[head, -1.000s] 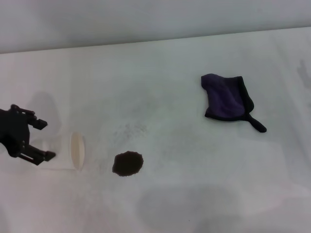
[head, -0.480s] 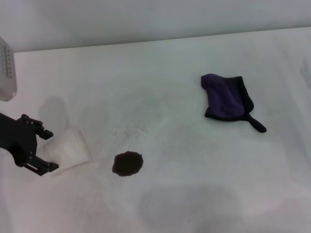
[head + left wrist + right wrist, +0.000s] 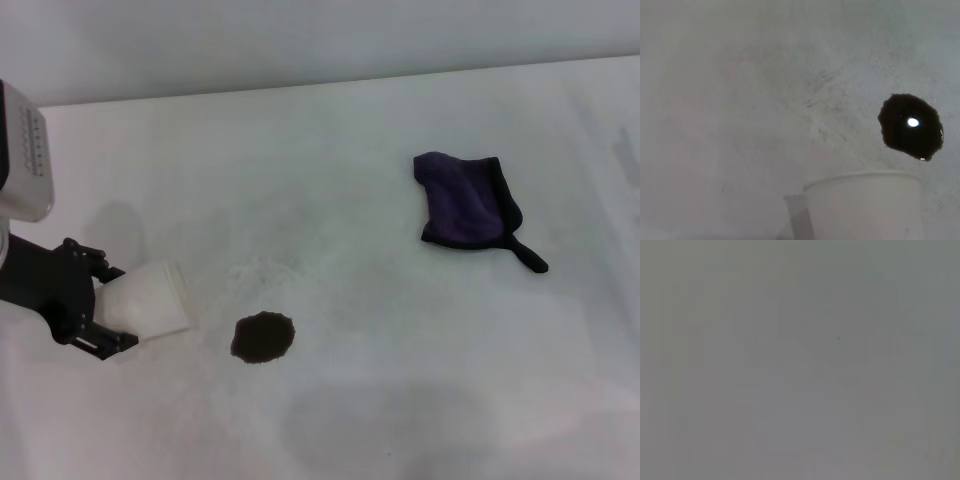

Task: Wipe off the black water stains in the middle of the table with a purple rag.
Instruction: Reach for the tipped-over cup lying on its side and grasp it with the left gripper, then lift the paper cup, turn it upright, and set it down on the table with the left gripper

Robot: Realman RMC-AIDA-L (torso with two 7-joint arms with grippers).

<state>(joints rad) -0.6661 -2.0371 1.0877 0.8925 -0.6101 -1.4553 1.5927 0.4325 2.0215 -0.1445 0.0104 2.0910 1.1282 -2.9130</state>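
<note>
**White counter, left tool at the cup, stain and rag untouched**

White counter fills the head view, smooth with faint grey smudging near the middle and a pale wall behind its far edge.

My left tool is at the left edge of the head view, low over the counter. Its black fingers sit on either side of a white paper cup, not closed on it. The cup is resting on the counter. In the left wrist view the cup rim shows near the camera.

Black water stains: one dark roundish blot with ragged edges, on the counter just right of the cup, not touching it. The left wrist view shows it as a glossy black patch with a bright glint, beyond the cup. Faint grey speckles lie just past it.

Purple rag lies crumpled on the far right part of the counter, well apart from the stain, with its thin black strip trailing toward the near right.

My right tool isn't in any view; the right wrist view shows only blank grey surface.
</note>
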